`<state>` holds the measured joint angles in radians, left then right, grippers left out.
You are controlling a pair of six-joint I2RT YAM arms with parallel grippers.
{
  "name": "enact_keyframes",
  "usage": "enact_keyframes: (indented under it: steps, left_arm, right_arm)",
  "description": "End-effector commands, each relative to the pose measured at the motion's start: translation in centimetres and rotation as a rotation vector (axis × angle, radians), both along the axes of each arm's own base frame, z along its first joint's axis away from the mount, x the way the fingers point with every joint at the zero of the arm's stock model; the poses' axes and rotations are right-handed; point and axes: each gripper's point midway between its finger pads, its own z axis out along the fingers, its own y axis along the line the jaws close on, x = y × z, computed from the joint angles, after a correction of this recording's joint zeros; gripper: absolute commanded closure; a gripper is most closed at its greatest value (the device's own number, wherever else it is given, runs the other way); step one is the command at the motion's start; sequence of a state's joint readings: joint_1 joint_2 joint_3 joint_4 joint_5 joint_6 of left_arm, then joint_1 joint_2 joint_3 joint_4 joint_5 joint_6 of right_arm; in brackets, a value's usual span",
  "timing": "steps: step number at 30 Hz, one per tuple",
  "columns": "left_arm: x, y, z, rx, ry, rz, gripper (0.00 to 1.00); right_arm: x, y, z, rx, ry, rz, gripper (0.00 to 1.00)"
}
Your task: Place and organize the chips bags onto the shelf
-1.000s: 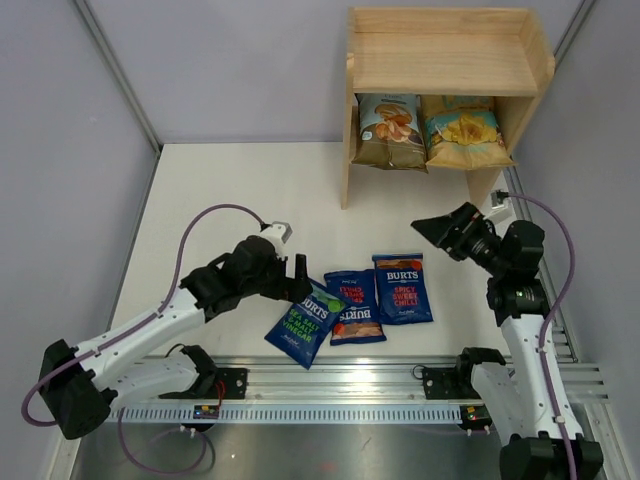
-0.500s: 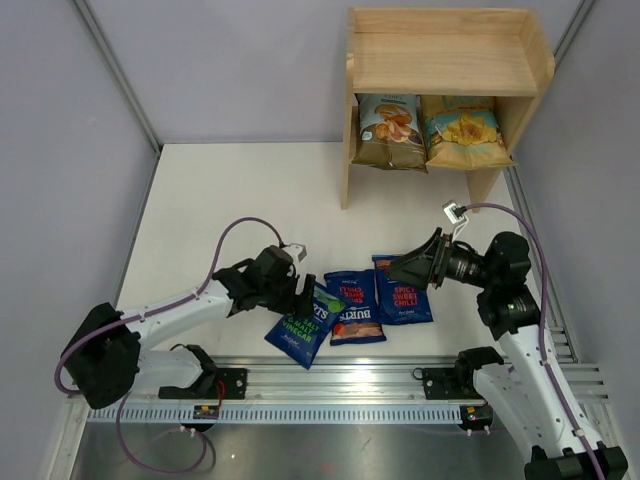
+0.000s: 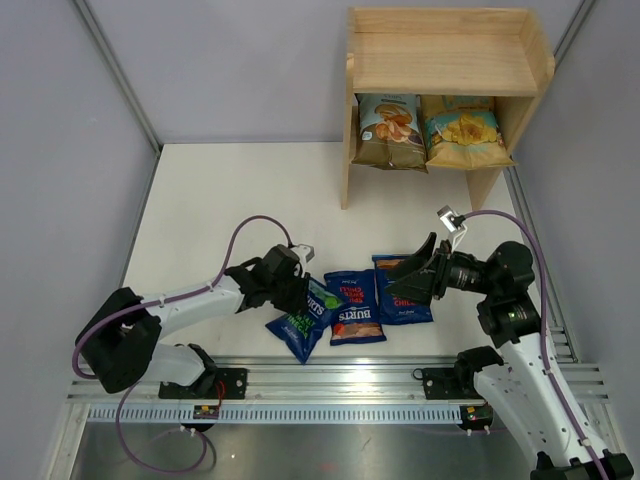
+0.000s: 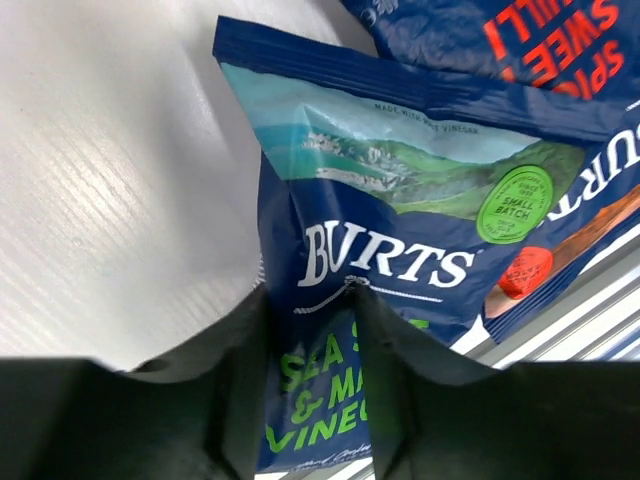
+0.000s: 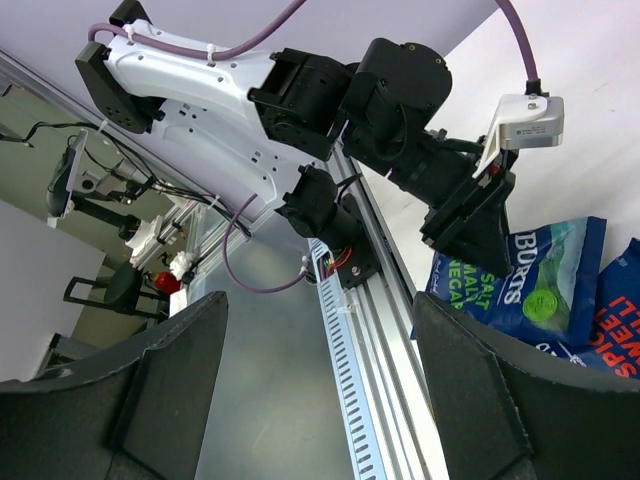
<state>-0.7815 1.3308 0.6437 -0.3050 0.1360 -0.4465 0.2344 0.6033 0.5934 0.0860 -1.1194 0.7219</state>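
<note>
Three small dark-blue BURTS chips bags lie side by side near the table's front edge. My left gripper (image 3: 304,290) is shut on the left one, the sea salt bag (image 3: 303,325), and its fingers pinch a fold of that bag (image 4: 400,230) just below the logo. My left gripper (image 4: 312,300) grips it from the bag's left side. My right gripper (image 3: 410,268) hovers open over the right bag (image 3: 412,306), beside the middle bag (image 3: 355,310). In the right wrist view, nothing sits between the spread fingers of my right gripper (image 5: 318,330). The wooden shelf (image 3: 450,50) holds a tan bag (image 3: 388,130) and a light-blue bag (image 3: 463,130) on its lower tier.
An aluminium rail (image 3: 330,375) with both arm bases runs along the near edge. The shelf's left side panel (image 3: 347,150) stands on the table at the back right. Grey walls close in the left and right sides. Purple cables loop over both arms.
My left gripper dropped onto the sea salt bag and closed on it, shifting the bag slightly. The right arm swung toward the front and left, bringing its gripper over the right bag.
</note>
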Motion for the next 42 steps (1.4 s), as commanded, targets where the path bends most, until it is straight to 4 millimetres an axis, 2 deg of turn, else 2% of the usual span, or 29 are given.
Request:
enact_keyframes:
  steps: [1, 7, 10, 11, 14, 15, 17, 18, 19, 20, 24, 25, 30, 32, 33, 37, 42]
  left_arm:
    - [1.1, -0.6, 0.3, -0.022, -0.044, 0.006, 0.74]
    - [2.2, 0.5, 1.3, -0.002, -0.090, 0.116, 0.96]
    - [3.0, 1.1, 3.0, -0.029, -0.145, 0.200, 1.00]
    - [3.3, 1.1, 4.3, -0.067, -0.177, 0.222, 1.00]
    - [3.9, 1.2, 6.6, -0.151, -0.226, 0.308, 1.00]
    - [4.1, 1.4, 8.4, -0.212, -0.254, 0.358, 1.00]
    - [4.3, 1.3, 10.3, -0.289, -0.284, 0.395, 1.00]
    - [4.5, 1.2, 12.3, -0.364, -0.314, 0.424, 1.00]
    - [4.6, 1.2, 13.3, -0.398, -0.326, 0.438, 1.00]
    - [4.6, 1.2, 14.3, -0.432, -0.340, 0.451, 1.00]
    - [4.9, 1.8, 19.0, -0.591, -0.377, 0.553, 1.00]
    - [4.7, 2.0, 20.4, -0.645, -0.392, 0.564, 1.00]
    - [3.9, 1.6, 25.3, -0.870, -0.391, 0.578, 1.00]
    - [3.7, 1.3, 26.6, -0.921, -0.387, 0.564, 1.00]
    - [3.5, 1.1, 27.5, -0.958, -0.382, 0.552, 1.00]
    - [3.1, 0.6, 29.2, -1.030, -0.363, 0.531, 1.00]
    - [2.7, 0.4, 29.9, -1.085, -0.336, 0.538, 1.00]
  right_arm:
    - [-0.4, 0.1, 0.4, 0.012, -0.032, 0.021, 0.18]
    - [-0.1, 0.1, -0.2, 0.009, -0.007, 0.001, 0.18]
    - [0.6, 0.1, -0.8, 0.005, 0.017, -0.028, 0.17]
    - [1.0, 0.1, -1.0, 0.005, 0.028, -0.049, 0.17]
    - [2.5, 0.3, -2.2, 0.005, 0.086, -0.098, 0.18]
    - [3.2, 0.5, -2.9, 0.010, 0.099, -0.105, 0.19]
    - [3.8, 1.2, -3.4, 0.026, 0.128, -0.113, 0.19]
    - [4.4, 1.7, -4.0, 0.031, 0.124, -0.112, 0.20]
    - [4.0, 2.6, -4.1, 0.033, 0.121, -0.083, 0.20]
    - [4.8, 3.2, -4.3, 0.039, 0.107, -0.102, 0.20]
    - [4.9, 5.7, -3.7, 0.081, 0.028, -0.109, 0.18]
    - [5.6, 5.9, -3.6, 0.084, -0.006, -0.155, 0.17]
    - [4.7, 8.2, -2.6, 0.096, -0.053, -0.161, 0.11]
    - [5.1, 8.8, -2.6, 0.086, -0.055, -0.182, 0.10]
    - [4.6, 9.3, -2.7, 0.083, -0.054, -0.172, 0.10]
    - [5.0, 9.8, -2.9, 0.089, -0.054, -0.207, 0.08]
    - [4.7, 11.2, -2.2, 0.116, -0.064, -0.179, 0.08]
